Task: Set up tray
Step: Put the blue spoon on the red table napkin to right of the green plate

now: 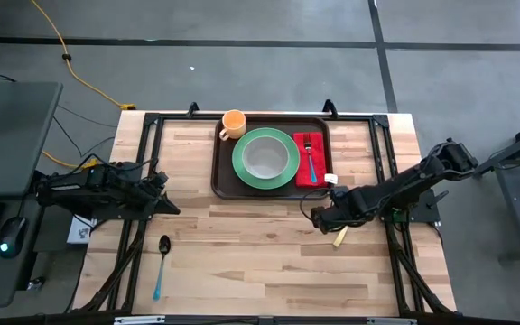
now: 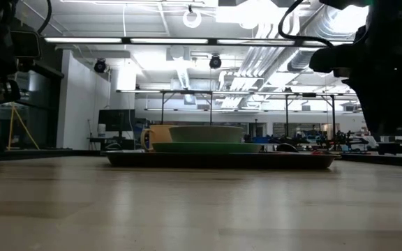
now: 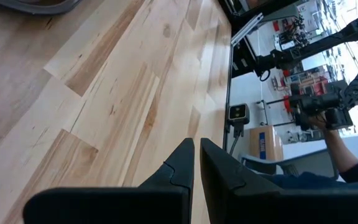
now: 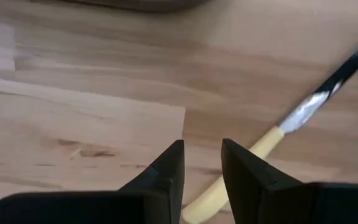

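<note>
Tray (image 1: pixel 222 171) placed at desk (image 1: pixel 242 253) far edge, centre. Right tool (image 4: pixel 202 163) slightly open, empty, poised above yellow-handled knife (image 4: pixel 272 134) near right edge. Left tool (image 3: pixel 196 158) nearly closed, empty, near left edge.

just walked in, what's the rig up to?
It's setting up a tray at the table's far side: it already holds a green plate with a bowl on it, an orange cup, and a red napkin with a blue-handled fork. The right gripper is low over the table just in front of the tray, fingers slightly apart right by a yellow-handled knife, not yet gripping it. The left gripper waits at the left, nearly shut and empty. A blue-handled spoon lies on the table nearer the front.
</note>
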Available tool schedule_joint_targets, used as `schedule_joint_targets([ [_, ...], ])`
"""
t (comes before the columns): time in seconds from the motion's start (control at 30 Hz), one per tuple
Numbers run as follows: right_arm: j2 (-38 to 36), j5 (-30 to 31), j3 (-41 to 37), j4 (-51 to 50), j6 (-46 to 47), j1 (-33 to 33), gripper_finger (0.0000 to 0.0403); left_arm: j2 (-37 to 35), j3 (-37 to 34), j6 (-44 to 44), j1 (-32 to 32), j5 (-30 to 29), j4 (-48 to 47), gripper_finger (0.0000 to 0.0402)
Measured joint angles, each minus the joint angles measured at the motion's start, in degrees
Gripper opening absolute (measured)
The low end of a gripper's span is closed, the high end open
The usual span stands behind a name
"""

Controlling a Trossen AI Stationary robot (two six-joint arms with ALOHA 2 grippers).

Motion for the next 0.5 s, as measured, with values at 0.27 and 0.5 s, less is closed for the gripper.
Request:
schedule_joint_targets([
  [0.27,0.0,6.91,0.01,-0.22,-4.98,3.19,0.0085,0.0,0.0,0.18,0.0,-0.33,0.0,0.0056],
  [0.5,0.0,14.43,0.0,0.38,-10.42,6.51,0.0085,-0.01,0.0,0.19,0.0,-0.87,0.0,0.0056],
])
